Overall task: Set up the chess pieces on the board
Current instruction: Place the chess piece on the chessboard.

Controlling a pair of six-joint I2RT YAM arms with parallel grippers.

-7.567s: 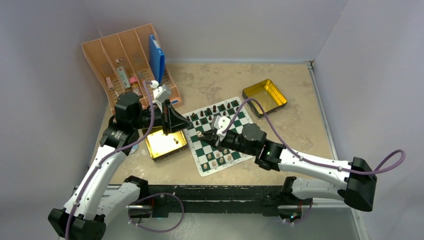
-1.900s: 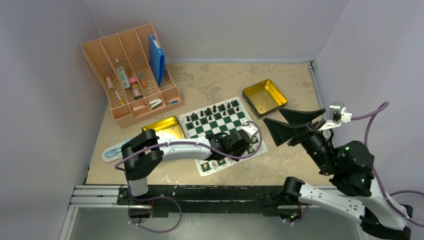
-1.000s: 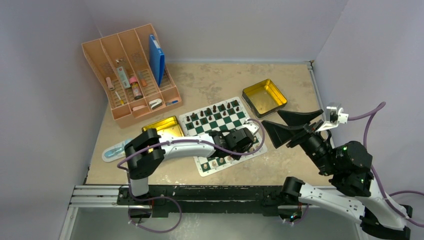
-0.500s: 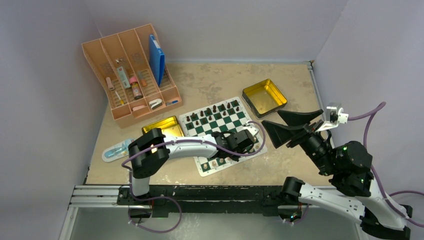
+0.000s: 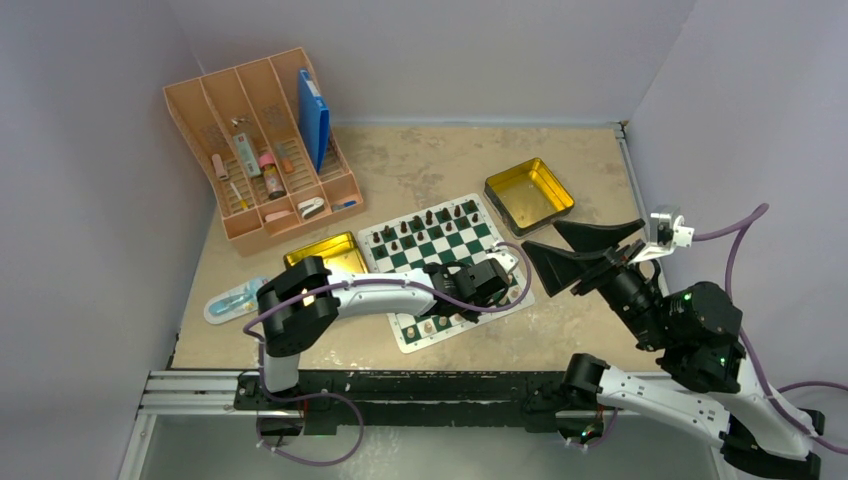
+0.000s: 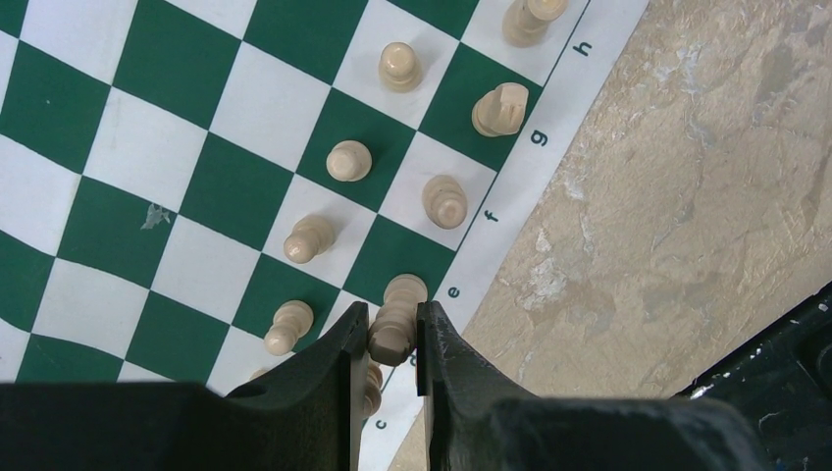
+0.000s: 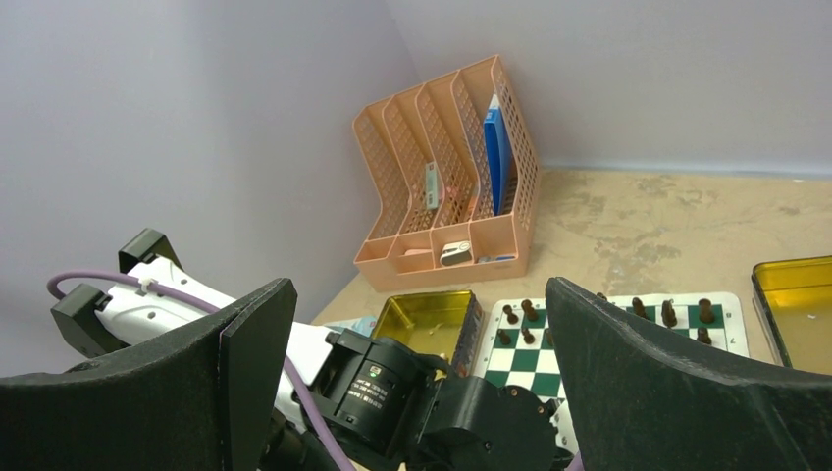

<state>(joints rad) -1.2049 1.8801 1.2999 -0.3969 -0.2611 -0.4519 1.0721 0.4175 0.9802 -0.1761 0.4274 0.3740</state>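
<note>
Starting wide on the mottled tan table, with the board lying flat at its middle, dark chessmen along the far ranks and light tan chess pieces filling the near ones. No work for the right gripper: parked up high off the board's right side, now spread wide, holding nothing. All the action with the left gripper, reached low across the near ranks and, within the last second, pinched in from a looser gap to a snug clamp on one tall light chessman. Caught leaning at the board's near edge, right by the border letter e, with a pawn standing near. Hard to say whether lifted clear or touching the mat. Looks like a pick secured, though probably next the fingers open and let it go right there. Worth watching that lean, and the close neighbours, on the release.
</note>
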